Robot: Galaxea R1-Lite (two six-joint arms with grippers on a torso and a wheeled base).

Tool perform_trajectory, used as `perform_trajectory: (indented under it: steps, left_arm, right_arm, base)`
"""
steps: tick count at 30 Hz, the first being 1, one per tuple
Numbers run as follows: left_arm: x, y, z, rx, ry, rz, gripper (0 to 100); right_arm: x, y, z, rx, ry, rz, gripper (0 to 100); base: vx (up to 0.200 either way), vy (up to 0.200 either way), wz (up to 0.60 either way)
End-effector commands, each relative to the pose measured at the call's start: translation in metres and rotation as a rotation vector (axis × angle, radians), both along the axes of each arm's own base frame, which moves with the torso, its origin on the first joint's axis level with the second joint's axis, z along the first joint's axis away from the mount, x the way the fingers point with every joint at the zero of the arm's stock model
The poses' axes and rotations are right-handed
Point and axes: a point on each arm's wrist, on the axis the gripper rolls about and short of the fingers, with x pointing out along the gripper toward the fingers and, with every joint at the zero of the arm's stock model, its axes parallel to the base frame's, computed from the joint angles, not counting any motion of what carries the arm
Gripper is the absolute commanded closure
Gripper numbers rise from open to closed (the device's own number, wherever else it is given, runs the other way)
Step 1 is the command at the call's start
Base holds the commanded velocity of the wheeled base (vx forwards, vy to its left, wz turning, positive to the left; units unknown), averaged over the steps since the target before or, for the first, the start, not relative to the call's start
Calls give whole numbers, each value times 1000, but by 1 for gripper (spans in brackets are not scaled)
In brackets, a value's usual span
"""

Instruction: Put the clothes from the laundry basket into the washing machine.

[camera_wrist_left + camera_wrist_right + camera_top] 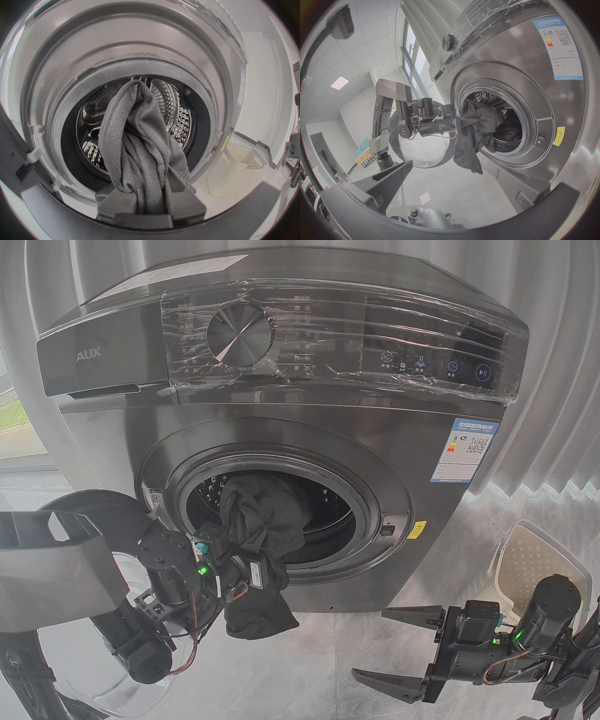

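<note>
- The dark garment (262,515) stands bunched in the mouth of the washing machine (375,446), at about 8 o'clock of the round opening in the head view. Its upper fold is past the rim. Its lower tail hangs outside over the lip towards 6 o'clock.
- The left gripper (150,203) is clenched on the middle of the garment, with the cloth pinched between both fingers.
- Step in hand, as judged: feeding the garment in. Carry the grip deeper, towards the centre of the drum (178,118), before letting go. A release at the lip would likely let the hanging tail drag the cloth back out.
- Lift the tail clear of the lip on entry, because loose cloth can catch there.
- Garment: thin, limp knit with a fine dotted mesh, twisted into a rope-like fold. It will likely drape rather than slide.
- Drum: polished metal, perforated, with raised ribs.
- Door (425,150): round with a clear bowl, swung open at 9 o'clock of the opening.
- The right gripper (400,646) is released and empty, at 5 o'clock of the opening.
- Laundry basket (537,559): cream plastic with perforated walls, at 4 o'clock, near the right gripper.
</note>
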Motion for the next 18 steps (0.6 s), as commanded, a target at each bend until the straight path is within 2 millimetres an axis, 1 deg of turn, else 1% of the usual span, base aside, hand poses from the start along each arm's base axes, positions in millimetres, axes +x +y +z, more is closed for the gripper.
perform_trajectory:
  steps: [1, 2, 5, 6, 7, 9, 11, 14, 18]
  left_arm:
    - [28, -16, -3, -4, -55, 10, 100]
    - [29, -17, -4, -6, -57, 8, 100]
    - [51, -21, -9, -43, -75, 13, 100]
    - [55, -22, -10, -51, -74, 9, 100]
    - [66, -23, -11, -93, -81, -7, 100]
    - [77, -24, -14, -121, -89, -27, 100]
    - [84, -25, -15, -138, -90, -34, 100]
    - [90, -30, -19, -182, -43, -34, 100]
    - [102, -36, -18, -216, -55, 8, 100]
  right_arm:
    - [-2, 2, -5, -18, 21, 11, 0]
    - [-2, 2, -5, -18, 21, 11, 0]
    - [-2, 1, -6, -21, 23, 11, 0]
    - [-2, 1, -6, -21, 23, 11, 0]
    - [-2, 1, -6, -22, 24, 11, 0]
    - [-2, 1, -6, -21, 23, 11, 0]
    - [-2, 1, -5, -20, 20, 11, 0]
    - [-2, 1, -5, -20, 20, 11, 0]
    - [-2, 1, -5, -20, 22, 11, 0]
  base:
    - [0, 0, 0]
    - [0, 0, 0]
    - [0, 0, 0]
    - [0, 0, 0]
    - [0, 0, 0]
    - [0, 0, 0]
    - [0, 0, 0]
    - [0, 0, 0]
    - [0, 0, 0]
